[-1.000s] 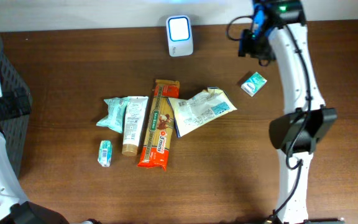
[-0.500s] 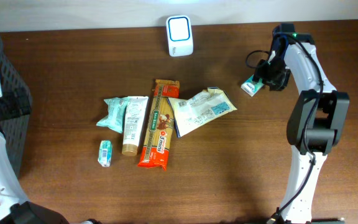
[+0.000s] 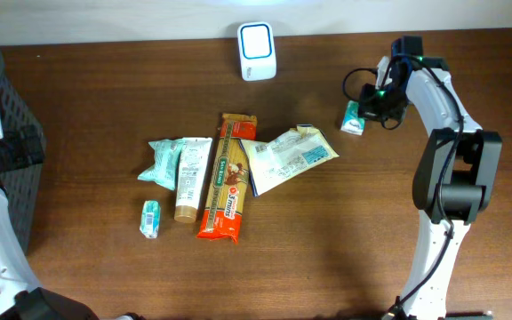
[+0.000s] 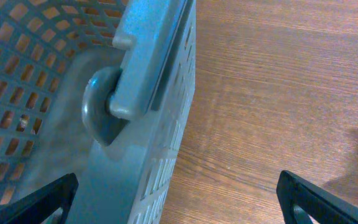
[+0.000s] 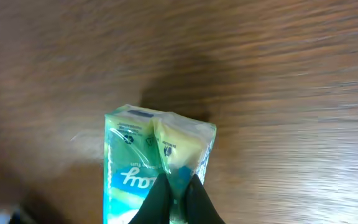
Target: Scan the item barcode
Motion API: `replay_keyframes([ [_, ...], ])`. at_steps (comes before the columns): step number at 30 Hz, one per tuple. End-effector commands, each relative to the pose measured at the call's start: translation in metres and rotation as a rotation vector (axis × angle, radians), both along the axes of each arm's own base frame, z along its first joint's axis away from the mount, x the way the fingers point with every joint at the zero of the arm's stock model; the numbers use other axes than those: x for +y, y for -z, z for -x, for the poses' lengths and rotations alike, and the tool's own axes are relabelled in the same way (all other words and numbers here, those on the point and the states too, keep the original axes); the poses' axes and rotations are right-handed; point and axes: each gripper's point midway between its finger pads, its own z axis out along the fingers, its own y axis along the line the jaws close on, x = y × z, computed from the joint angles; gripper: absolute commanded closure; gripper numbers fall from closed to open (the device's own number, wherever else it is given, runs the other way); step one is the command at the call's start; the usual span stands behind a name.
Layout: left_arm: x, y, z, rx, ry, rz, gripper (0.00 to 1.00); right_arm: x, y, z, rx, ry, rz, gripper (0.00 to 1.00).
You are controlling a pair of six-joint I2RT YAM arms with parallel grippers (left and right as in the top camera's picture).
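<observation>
- Grips the green packet [image 3: 352,118] by a fold of its wrapper with the right gripper [image 5: 176,194], fingers pressed together.
- Sets that packet at the upper right of the overhead view, well right of the white scanner [image 3: 257,51] at top centre.
- Holds the left gripper [image 4: 178,183] spread wide beside the rim of the grey basket [image 4: 55,74], at the far left.
- Shows 5 other packages [image 3: 225,178] clustered mid-frame on the brown table [image 3: 105,89].

Packet [image 5: 129,149] print unreadable — basket [image 4: 160,155] cropped.
</observation>
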Motion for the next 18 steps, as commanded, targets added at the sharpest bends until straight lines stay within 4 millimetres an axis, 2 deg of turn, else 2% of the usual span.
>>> replay_keyframes([
  [1, 0.000, 0.000, -0.002, -0.006, 0.003, 0.008, 0.01, 0.038, -0.018, 0.011, -0.021, -0.127, -0.202, 0.96],
  [3, 0.000, 0.000, -0.002, -0.006, 0.003, 0.008, 0.01, 0.061, -0.067, 0.009, -0.120, -0.208, -0.345, 0.96],
  [4, 0.000, 0.000, -0.002, -0.006, 0.003, 0.008, 0.01, 0.072, -0.098, 0.011, -0.173, -0.238, -0.418, 0.96],
  [7, 0.000, 0.000, -0.002, -0.006, 0.003, 0.008, 0.01, 0.083, -0.142, 0.018, -0.231, -0.267, -0.491, 0.96],
  [10, 0.000, 0.000, -0.002, -0.006, 0.003, 0.007, 0.01, 0.104, -0.196, 0.035, -0.338, -0.377, -0.657, 0.96],
  [11, 0.000, 0.000, -0.002, -0.006, 0.003, 0.008, 0.01, 0.107, -0.202, 0.037, -0.344, -0.384, -0.684, 0.96],
  [15, 0.000, 0.000, -0.002, -0.006, 0.003, 0.008, 0.01, 0.118, -0.205, 0.049, -0.334, -0.435, -0.714, 0.96],
  [16, 0.000, 0.000, -0.002, -0.006, 0.003, 0.008, 0.01, 0.125, -0.203, 0.052, -0.315, -0.445, -0.710, 0.96],
  [18, 0.000, 0.000, -0.002, -0.006, 0.003, 0.008, 0.01, 0.129, -0.184, 0.054, -0.264, -0.445, -0.598, 0.96],
])
